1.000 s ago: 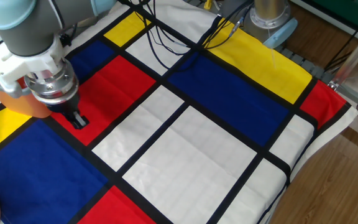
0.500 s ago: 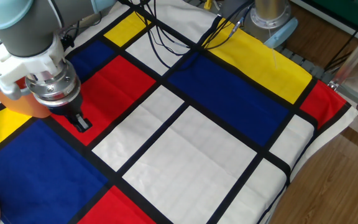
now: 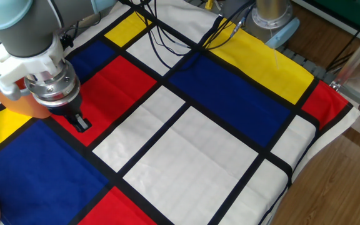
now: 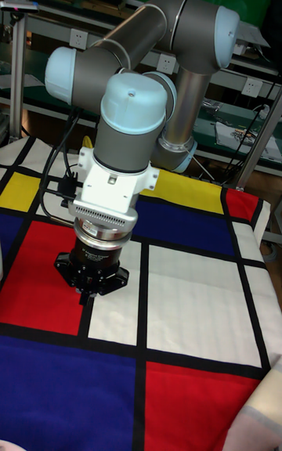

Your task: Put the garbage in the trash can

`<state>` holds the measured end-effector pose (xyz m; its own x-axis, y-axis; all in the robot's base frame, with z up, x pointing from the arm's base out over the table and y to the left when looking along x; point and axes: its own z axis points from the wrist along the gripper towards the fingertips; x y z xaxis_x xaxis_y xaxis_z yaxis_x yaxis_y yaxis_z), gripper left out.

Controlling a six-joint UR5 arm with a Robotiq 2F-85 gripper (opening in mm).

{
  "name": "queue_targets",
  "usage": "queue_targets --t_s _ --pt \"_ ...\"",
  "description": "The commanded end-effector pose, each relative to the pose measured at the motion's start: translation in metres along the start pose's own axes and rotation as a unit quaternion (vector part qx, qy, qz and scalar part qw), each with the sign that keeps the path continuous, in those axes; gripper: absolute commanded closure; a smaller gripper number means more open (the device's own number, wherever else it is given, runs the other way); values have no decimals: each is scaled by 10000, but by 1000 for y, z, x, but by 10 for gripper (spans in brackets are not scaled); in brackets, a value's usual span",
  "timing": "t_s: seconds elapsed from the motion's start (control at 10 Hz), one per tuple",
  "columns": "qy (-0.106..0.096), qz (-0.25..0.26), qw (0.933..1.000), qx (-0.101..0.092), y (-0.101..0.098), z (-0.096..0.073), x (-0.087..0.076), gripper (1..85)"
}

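My gripper (image 3: 80,122) hangs from the arm over the red panel of the cloth at the left, fingertips just above the fabric. The same gripper (image 4: 88,291) points straight down in the tall fixed view. Its black fingers (image 3: 77,119) stand close together and nothing white shows between them. Only an orange patch of the trash can (image 3: 14,105) shows, at the left edge behind the gripper body; its opening is hidden by the arm. The garbage is not visible in either view.
A cloth with red, blue, yellow and white panels (image 3: 186,150) covers the table. Black cables (image 3: 167,37) trail across its far side. The arm's base (image 3: 270,15) stands at the back, and the table's right edge (image 3: 305,169) drops to a wooden floor.
The gripper shifted slightly right and toward the front edge between the oldest frame and the middle one. Since then it has held still.
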<state>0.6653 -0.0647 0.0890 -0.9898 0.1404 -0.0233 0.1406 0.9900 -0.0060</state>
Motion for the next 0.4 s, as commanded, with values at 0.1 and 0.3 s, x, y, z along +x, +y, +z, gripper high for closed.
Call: queue_targets --t_s 0.1,0.3 --pt "-28 -50 10000 -24 -1 -1 -1 847" --pt "-35 -97 9999 -25 -3 -1 -2 847"
